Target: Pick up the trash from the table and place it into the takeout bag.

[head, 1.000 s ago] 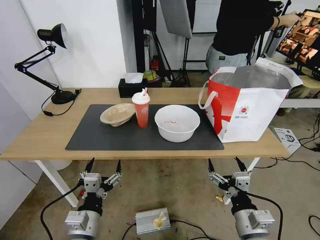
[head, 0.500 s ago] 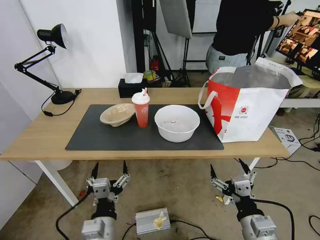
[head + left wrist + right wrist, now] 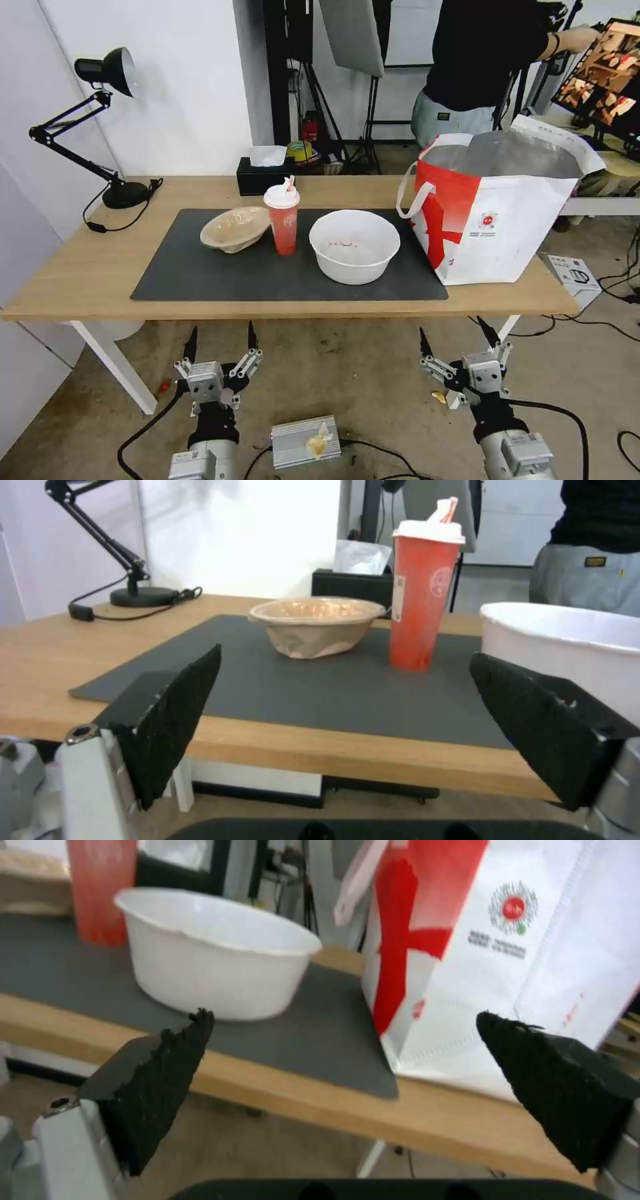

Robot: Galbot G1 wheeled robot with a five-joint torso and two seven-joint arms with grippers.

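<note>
Count on the table [image 3: 80, 280]: one dark grey mat [image 3: 200, 277]; three pieces of trash on it, namely one beige pulp bowl [image 3: 235, 228], one red cup [image 3: 283, 220] with lid and straw, one white round bowl [image 3: 354, 245]. One takeout bag [image 3: 497, 213], upright. One black tissue box [image 3: 257, 179]. One desk lamp [image 3: 100, 120]. Two grippers below the table edge: left gripper [image 3: 220, 339], right gripper [image 3: 459, 333], each with two fingers spread apart.

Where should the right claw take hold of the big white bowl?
Probably the near rim of the large white round plastic bowl, coming from above: it stands upright and open, with thin walls flaring outward. The open right claw could straddle that wall, one finger inside.
</note>
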